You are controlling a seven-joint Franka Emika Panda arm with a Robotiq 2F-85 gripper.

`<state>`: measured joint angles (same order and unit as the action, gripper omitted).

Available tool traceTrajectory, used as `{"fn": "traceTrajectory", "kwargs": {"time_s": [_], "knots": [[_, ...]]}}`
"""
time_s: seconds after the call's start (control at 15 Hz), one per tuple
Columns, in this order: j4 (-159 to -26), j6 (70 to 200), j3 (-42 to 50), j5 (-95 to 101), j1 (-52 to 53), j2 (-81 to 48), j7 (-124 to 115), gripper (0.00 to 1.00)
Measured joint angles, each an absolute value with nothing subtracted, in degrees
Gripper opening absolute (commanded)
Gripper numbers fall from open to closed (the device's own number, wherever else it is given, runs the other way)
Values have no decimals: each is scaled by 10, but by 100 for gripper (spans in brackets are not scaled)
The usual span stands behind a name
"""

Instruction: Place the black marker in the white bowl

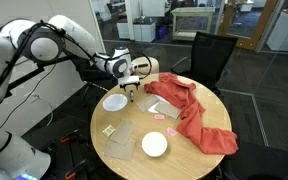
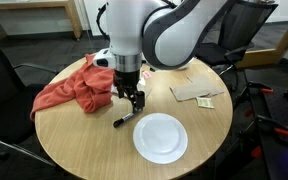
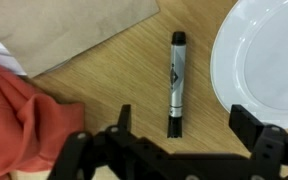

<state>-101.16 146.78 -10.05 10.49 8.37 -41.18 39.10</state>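
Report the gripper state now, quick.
Gripper: open, holding nothing. The black marker lies free on the table beneath it.

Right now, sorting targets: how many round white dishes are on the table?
2. The first dish lies beside the pincer; the second dish sits apart, nearer that camera. The red cloth could hide more.

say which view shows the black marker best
Wrist view: the black marker lies whole and close up. In an exterior view it is a thin sliver under the gripper; in an exterior view it can plainly be made out.
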Motion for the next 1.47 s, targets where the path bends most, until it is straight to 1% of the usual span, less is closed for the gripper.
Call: {"fn": "traceTrajectory", "kwargs": {"time_s": [1.13, 1.2, 1.27, 1.4, 1.47], "knots": [[-918, 1484, -100, 126, 95, -503, 390, 100], [-914, 1484, -100, 126, 95, -506, 390, 92], [-911, 1484, -101, 126, 95, -509, 390, 74], [-905, 1484, -101, 126, 95, -515, 390, 59], [-903, 1484, -101, 126, 95, -518, 390, 49]]}}
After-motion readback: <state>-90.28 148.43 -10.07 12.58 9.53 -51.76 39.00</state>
